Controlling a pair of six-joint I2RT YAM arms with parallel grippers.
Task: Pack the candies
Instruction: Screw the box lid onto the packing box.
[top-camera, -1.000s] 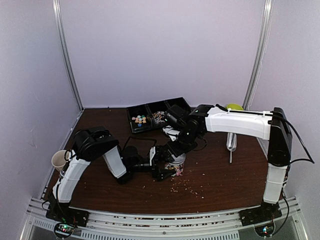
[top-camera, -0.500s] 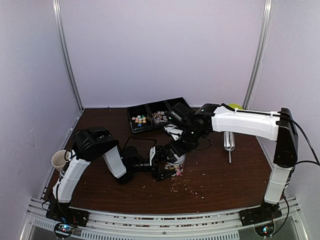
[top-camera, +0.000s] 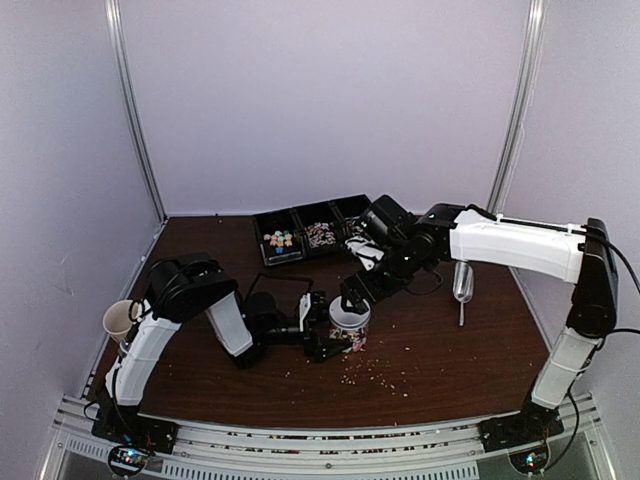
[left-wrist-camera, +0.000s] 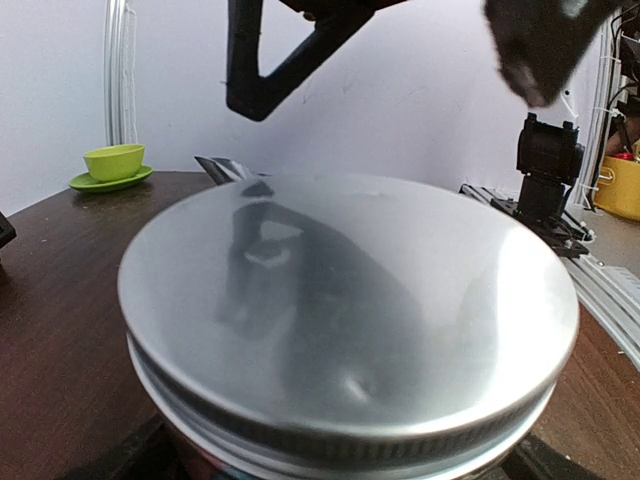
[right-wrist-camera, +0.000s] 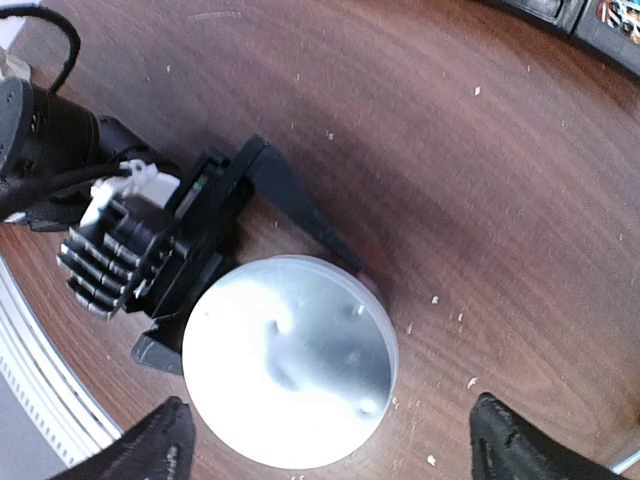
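Observation:
A small clear jar (top-camera: 350, 335) with a silver screw lid (top-camera: 350, 315) stands on the brown table; pastel candies show through its wall. My left gripper (top-camera: 326, 330) is shut on the jar from the left. In the left wrist view the lid (left-wrist-camera: 340, 310) fills the frame and hides the jaws. My right gripper (top-camera: 356, 293) hovers open just above the lid (right-wrist-camera: 290, 375), its fingertips (right-wrist-camera: 165, 440) spread wider than the lid and touching nothing. More candies (top-camera: 278, 240) lie in the tray at the back.
A black compartment tray (top-camera: 348, 207) stands at the back centre. A metal scoop (top-camera: 461, 285) lies at the right, a green cup on a saucer (top-camera: 468, 213) behind it. A paper cup (top-camera: 118, 320) stands at the far left. Pale crumbs (top-camera: 375, 375) litter the table.
My right gripper has lifted off the lid and drawn back to the right. The left gripper and the jar have not moved.

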